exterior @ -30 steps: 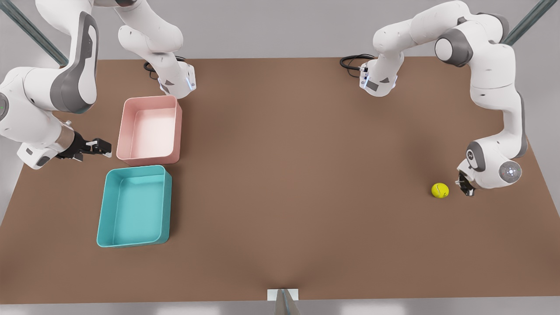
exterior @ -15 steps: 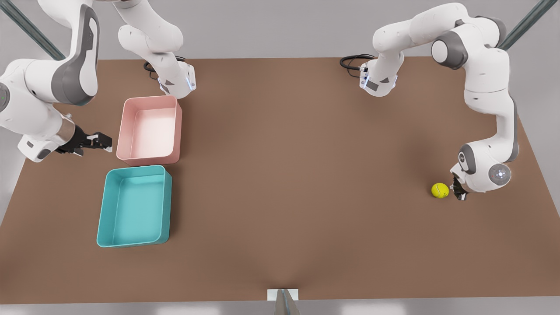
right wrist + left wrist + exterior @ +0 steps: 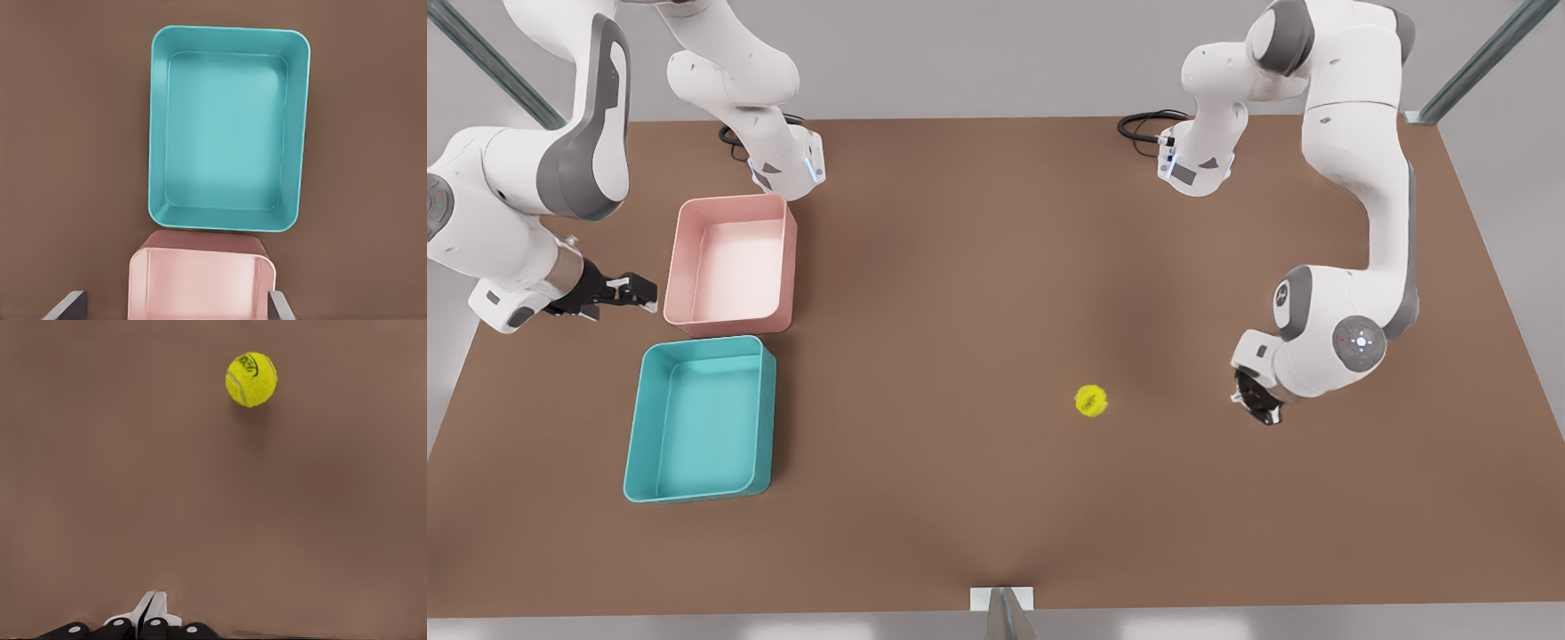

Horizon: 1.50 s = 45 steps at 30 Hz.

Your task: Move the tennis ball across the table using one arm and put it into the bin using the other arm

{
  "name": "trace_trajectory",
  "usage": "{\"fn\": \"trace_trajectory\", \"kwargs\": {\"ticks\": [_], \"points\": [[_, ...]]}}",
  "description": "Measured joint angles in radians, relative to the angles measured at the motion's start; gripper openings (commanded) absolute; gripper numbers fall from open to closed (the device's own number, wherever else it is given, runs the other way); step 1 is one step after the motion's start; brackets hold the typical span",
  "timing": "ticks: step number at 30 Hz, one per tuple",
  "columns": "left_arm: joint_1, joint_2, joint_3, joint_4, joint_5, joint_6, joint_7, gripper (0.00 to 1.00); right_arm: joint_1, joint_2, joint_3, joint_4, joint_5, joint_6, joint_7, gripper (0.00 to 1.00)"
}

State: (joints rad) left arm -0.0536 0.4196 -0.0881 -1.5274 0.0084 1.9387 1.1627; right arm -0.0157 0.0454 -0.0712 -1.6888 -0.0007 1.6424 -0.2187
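Ball: half a second ago just beside the left pincer near the desk's right edge; now rolled leftward, right of centre on the open desk, blurred in the front view, apart from the pincer.

Left pincer: on the front view's right, shifted leftward with its arm since the earlier frame, low over the desk; fingers clenched together, grasping nothing.

Right pincer: on the front view's left, waiting beside the pink tray, little changed; fingers released, apart.

Bin: teal, near-left of desk, unmoved, just nearer than the pink tray. Bare desk lies between ball and bin.
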Motion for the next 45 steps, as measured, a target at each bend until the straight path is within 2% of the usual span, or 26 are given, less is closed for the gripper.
{"fn": "trace_trajectory", "kwargs": {"ticks": [1,3,4,5,8,15,18,21,23,30,38,45], "points": [[-0.013,-0.012,-0.012,0.135,0.025,-0.108,-0.062,0.22,0.000,0.000,0.000,0.000,0.000,0.001,0.000,1.00],[-0.032,-0.071,-0.035,0.314,0.063,-0.319,-0.175,0.30,-0.001,0.000,0.000,-0.001,0.000,0.002,0.000,1.00],[-0.047,-0.119,-0.040,0.350,0.074,-0.404,-0.227,0.96,-0.001,0.000,0.000,-0.001,0.000,0.003,0.000,1.00],[-0.058,-0.167,-0.044,0.345,0.081,-0.476,-0.277,1.00,-0.001,0.000,0.000,-0.002,0.000,0.004,0.000,1.00],[-0.078,-0.243,-0.037,0.263,0.074,-0.585,-0.447,1.00,-0.001,-0.001,0.000,-0.011,0.001,0.009,-0.001,1.00],[-0.055,-0.234,-0.038,0.217,0.057,-0.680,-0.774,1.00,-0.002,0.039,0.001,-0.002,0.015,0.029,0.000,1.00],[-0.056,-0.232,-0.040,0.217,0.058,-0.697,-0.880,1.00,0.104,0.259,-0.001,0.172,0.048,0.072,0.011,1.00],[-0.053,-0.230,-0.039,0.216,0.058,-0.705,-0.969,1.00,0.287,0.557,0.001,0.482,0.063,0.103,0.069,1.00],[-0.051,-0.229,-0.039,0.216,0.058,-0.709,-1.021,1.00,0.376,0.666,0.001,0.563,0.067,0.140,0.129,1.00],[-0.034,-0.226,-0.039,0.215,0.061,-0.709,-1.162,1.00,0.497,0.796,0.001,0.591,0.073,0.303,0.346,1.00],[-0.029,-0.221,-0.039,0.213,0.061,-0.706,-1.269,1.00,0.632,0.835,-0.002,0.575,0.065,0.408,0.570,1.00],[-0.028,-0.218,-0.039,0.212,0.060,-0.705,-1.330,1.00,0.652,0.928,-0.002,0.587,0.068,0.534,0.705,1.00]]}}
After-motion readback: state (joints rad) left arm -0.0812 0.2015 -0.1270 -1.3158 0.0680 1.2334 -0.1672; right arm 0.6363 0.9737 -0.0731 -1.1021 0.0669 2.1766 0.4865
